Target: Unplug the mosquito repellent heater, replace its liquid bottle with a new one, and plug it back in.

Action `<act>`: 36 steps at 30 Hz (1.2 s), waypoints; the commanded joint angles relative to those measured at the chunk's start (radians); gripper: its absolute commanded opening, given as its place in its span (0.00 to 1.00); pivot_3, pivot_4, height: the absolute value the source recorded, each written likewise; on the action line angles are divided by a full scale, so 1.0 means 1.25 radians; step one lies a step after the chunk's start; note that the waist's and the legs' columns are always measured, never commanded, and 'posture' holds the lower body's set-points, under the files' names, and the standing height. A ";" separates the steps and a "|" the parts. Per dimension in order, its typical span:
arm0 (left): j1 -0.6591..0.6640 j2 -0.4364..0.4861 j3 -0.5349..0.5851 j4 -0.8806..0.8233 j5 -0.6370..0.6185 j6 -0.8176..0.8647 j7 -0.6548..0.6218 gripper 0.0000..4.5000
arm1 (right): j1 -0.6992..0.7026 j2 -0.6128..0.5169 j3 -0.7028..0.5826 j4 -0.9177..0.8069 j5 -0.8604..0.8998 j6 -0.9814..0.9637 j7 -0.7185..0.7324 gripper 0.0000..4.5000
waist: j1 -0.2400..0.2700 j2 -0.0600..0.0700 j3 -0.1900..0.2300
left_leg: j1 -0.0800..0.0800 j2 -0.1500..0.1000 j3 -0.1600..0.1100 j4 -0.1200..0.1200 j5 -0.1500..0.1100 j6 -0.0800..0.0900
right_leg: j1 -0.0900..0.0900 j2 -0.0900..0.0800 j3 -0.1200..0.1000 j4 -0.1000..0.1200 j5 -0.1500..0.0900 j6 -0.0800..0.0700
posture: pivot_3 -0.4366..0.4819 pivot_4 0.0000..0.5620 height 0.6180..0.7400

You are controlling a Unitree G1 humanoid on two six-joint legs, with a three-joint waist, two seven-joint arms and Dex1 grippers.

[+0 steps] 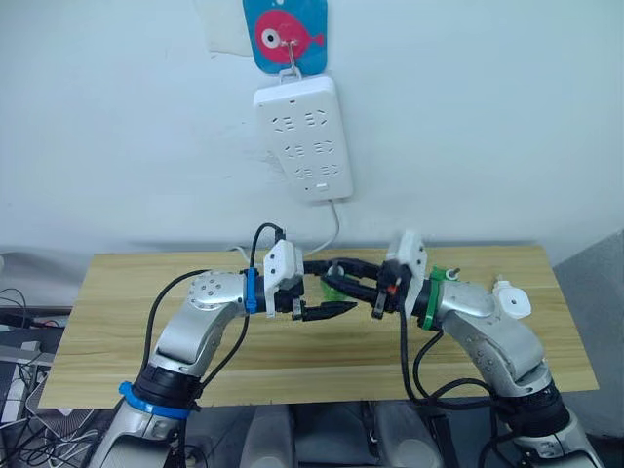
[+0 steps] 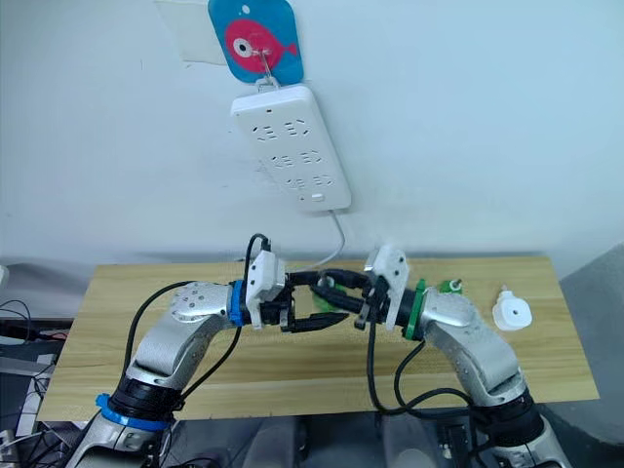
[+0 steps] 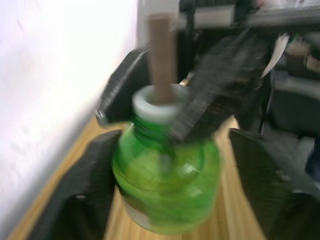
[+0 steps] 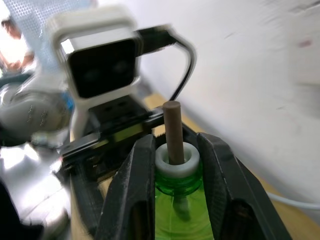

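Observation:
A green liquid bottle (image 4: 178,202) with a white collar and a brown wick (image 4: 172,130) hangs above the middle of the wooden table (image 1: 146,273). My right gripper (image 4: 176,150) is shut on the bottle's neck, one finger on each side of the collar. From the other side, my left gripper (image 1: 328,291) stands open around the bottle's body (image 3: 165,190), its fingers (image 3: 272,190) spread wide. The white mosquito repellent heater (image 1: 511,299) lies unplugged on the table at the far right, beyond my right forearm.
A long white power strip (image 1: 304,136) hangs on the wall from a hook on a blue fish sticker (image 1: 285,34), its cable dropping behind the table. A small green item (image 2: 450,286) lies near the back edge, left of the heater.

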 commanded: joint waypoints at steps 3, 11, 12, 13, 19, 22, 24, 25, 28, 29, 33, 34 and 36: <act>0.037 -0.030 0.052 -0.108 -0.072 0.050 0.087 1.00 | -0.017 0.077 -0.204 -0.057 0.293 0.184 -0.257 0.19 | -0.001 0.000 0.000 | 0.000 0.000 0.000 0.000 0.000 0.000 | 0.000 0.000 0.000 0.000 0.000 0.000 | 0.35 0.53 1.00; 0.013 -0.213 0.015 -0.099 0.074 -0.119 0.307 1.00 | -0.052 0.183 -0.338 -0.012 0.772 0.174 -0.719 0.19 | -0.002 0.000 0.000 | 0.000 0.000 0.000 0.000 0.000 0.000 | 0.000 -0.001 0.000 0.000 0.000 0.000 | 0.34 0.53 1.00; 0.009 -0.227 0.007 -0.091 0.092 -0.136 0.324 1.00 | -0.055 0.181 -0.336 -0.012 0.797 0.166 -0.744 0.19 | -0.002 0.000 0.000 | 0.000 -0.001 0.001 0.000 0.000 0.000 | 0.000 0.000 0.001 0.000 0.000 0.000 | 0.33 0.52 1.00; 0.006 -0.241 0.000 -0.084 0.105 -0.147 0.338 1.00 | -0.059 0.175 -0.332 -0.013 0.820 0.160 -0.763 0.19 | -0.003 0.000 0.000 | 0.000 -0.001 0.001 0.000 0.000 0.000 | 0.000 0.000 0.001 -0.001 0.000 0.000 | 0.33 0.52 1.00; -0.016 -0.292 -0.034 -0.042 0.140 -0.191 0.375 1.00 | -0.069 0.136 -0.293 -0.022 0.896 0.132 -0.819 0.19 | -0.005 0.000 0.000 | 0.000 -0.001 0.001 -0.002 0.000 0.000 | -0.001 0.000 0.001 -0.001 0.000 0.000 | 0.34 0.52 1.00; -0.034 -0.304 -0.032 -0.022 0.145 -0.208 0.387 1.00 | -0.069 0.123 -0.275 -0.027 0.916 0.119 -0.827 0.19 | -0.005 0.000 0.000 | -0.001 -0.001 0.002 -0.003 0.000 0.000 | -0.001 0.000 0.001 -0.001 0.000 0.000 | 0.33 0.52 1.00; -0.040 -0.307 -0.033 -0.012 0.147 -0.217 0.390 1.00 | -0.070 0.116 -0.265 -0.028 0.925 0.107 -0.832 0.19 | -0.005 0.000 0.000 | -0.001 -0.001 0.002 -0.003 0.000 0.000 | -0.001 0.000 0.001 -0.002 0.000 0.000 | 0.33 0.51 1.00; -0.042 -0.307 -0.034 -0.007 0.148 -0.222 0.390 1.00 | -0.071 0.112 -0.260 -0.029 0.927 0.103 -0.832 0.19 | -0.004 0.000 0.000 | -0.001 -0.001 0.002 -0.004 0.000 0.000 | -0.001 0.000 0.001 -0.002 0.000 0.000 | 0.33 0.51 1.00; -0.047 -0.310 -0.034 0.003 0.145 -0.235 0.389 1.00 | -0.069 0.105 -0.250 -0.032 0.933 0.087 -0.838 0.19 | -0.004 0.000 0.000 | -0.001 -0.001 0.002 -0.005 0.000 0.000 | -0.001 0.000 0.001 -0.003 0.000 0.000 | 0.33 0.51 1.00; -0.048 -0.310 -0.034 0.005 0.144 -0.237 0.388 1.00 | -0.069 0.103 -0.248 -0.032 0.934 0.082 -0.839 0.19 | -0.004 0.000 0.000 | -0.001 0.000 0.002 -0.006 0.000 0.000 | -0.002 0.000 0.001 -0.004 0.000 0.000 | 0.33 0.51 1.00; -0.045 -0.313 -0.037 0.011 0.140 -0.236 0.388 0.81 | -0.069 0.101 -0.241 -0.033 0.940 0.060 -0.843 0.19 | -0.004 0.000 0.000 | -0.001 0.000 0.002 -0.009 0.000 0.000 | -0.002 0.000 0.001 -0.007 0.000 0.000 | 0.33 0.50 1.00; -0.042 -0.316 -0.039 0.010 0.139 -0.235 0.391 0.73 | -0.071 0.102 -0.241 -0.032 0.942 0.054 -0.845 0.19 | -0.004 0.000 0.000 | -0.001 0.000 0.003 -0.010 0.000 0.000 | -0.002 0.000 0.001 -0.008 0.000 0.000 | 0.33 0.50 1.00; -0.037 -0.321 -0.042 0.006 0.139 -0.235 0.394 0.59 | -0.074 0.099 -0.239 -0.031 0.946 0.047 -0.845 0.19 | -0.004 0.000 0.000 | -0.001 0.000 0.003 -0.011 0.000 0.000 | -0.001 0.000 0.001 -0.009 0.000 0.000 | 0.33 0.50 1.00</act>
